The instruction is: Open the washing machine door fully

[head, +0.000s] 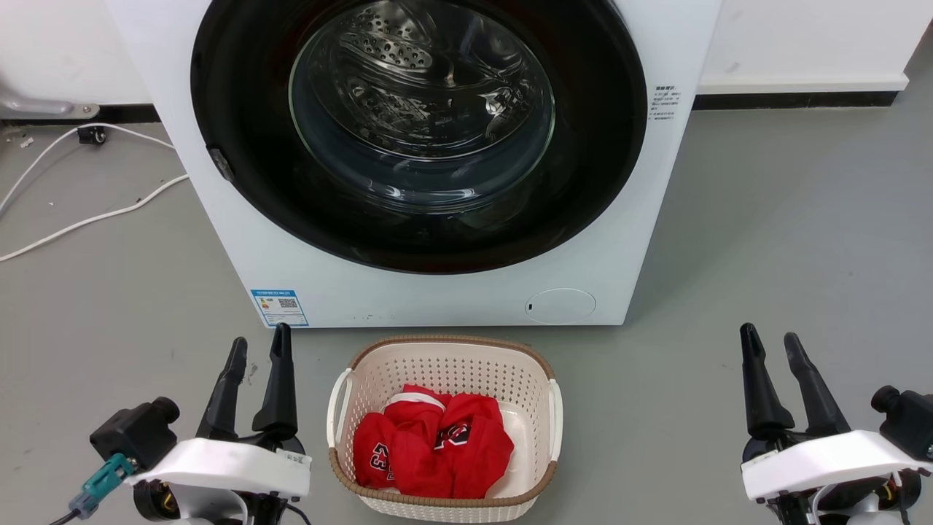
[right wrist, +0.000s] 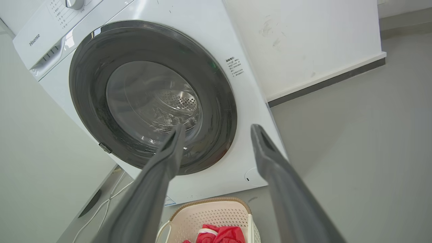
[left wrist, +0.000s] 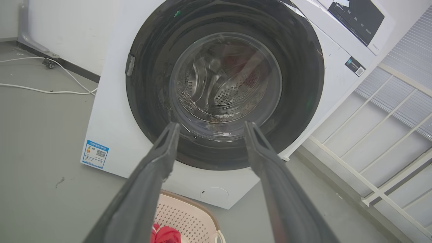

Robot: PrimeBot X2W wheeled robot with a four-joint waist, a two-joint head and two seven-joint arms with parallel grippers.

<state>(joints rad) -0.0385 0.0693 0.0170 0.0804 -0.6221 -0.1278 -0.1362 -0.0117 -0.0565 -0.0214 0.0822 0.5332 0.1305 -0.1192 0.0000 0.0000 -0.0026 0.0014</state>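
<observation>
From the head view I see a smooth grey floor [head: 787, 219] running back to a white wall [head: 802, 36], with a dark skirting strip [head: 794, 100] along its foot. At the left, white cables [head: 95, 216] trail across the floor, near a small black wheel [head: 91, 135] and a grey metal foot [head: 44, 108] set against the wall. A cream perforated basket [head: 444, 348] stands on the floor in the middle foreground, with red cloth [head: 437, 445] heaped inside it. My left wrist view picks up white-framed slatted panels [left wrist: 405, 111] off to one side. My right wrist view shows faint scuffs [right wrist: 273, 33] on the wall. The light is soft and even.
</observation>
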